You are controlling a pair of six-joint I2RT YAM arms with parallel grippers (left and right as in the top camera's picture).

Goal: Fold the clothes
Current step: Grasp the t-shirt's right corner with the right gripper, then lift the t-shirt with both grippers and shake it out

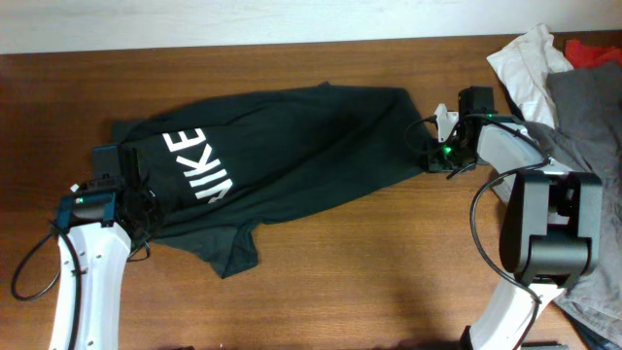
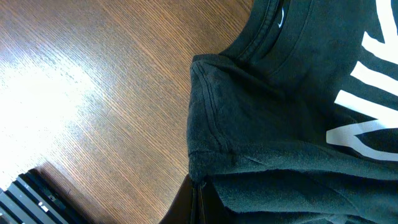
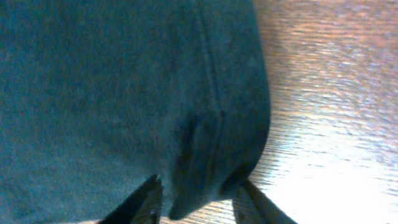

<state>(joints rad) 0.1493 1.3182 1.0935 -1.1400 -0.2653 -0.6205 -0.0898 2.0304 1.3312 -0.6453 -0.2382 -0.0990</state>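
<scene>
Hem of the black T-shirt [image 3: 124,93] fills the right wrist view, with a stitched fold bulging between the jaws of the right gripper [image 3: 198,202]. Jaws apart, one on either side of that fold; no firm pinch evident.

Left gripper [image 2: 198,202]: jaws together, clamped on the shoulder seam just beside the ribbed collar.

Garment lies stretched across the surface [image 1: 340,292] between the two sets of jaws. One sleeve trails off the span nearer the left jaws.

Handling estimate: light, limp cotton with no stiffness; likely to sag and drag on the wood. Not fragile, not slippery. Best holds look to be the doubled seams, hem corner and shoulder, where the cloth is thickest.

Writing: white block lettering [image 1: 194,165] just ahead of the left jaws. "IKE" legible, first letter creased.

Grey garment [image 1: 583,107] and white garment [image 1: 525,63] lie heaped behind the right jaws.
</scene>
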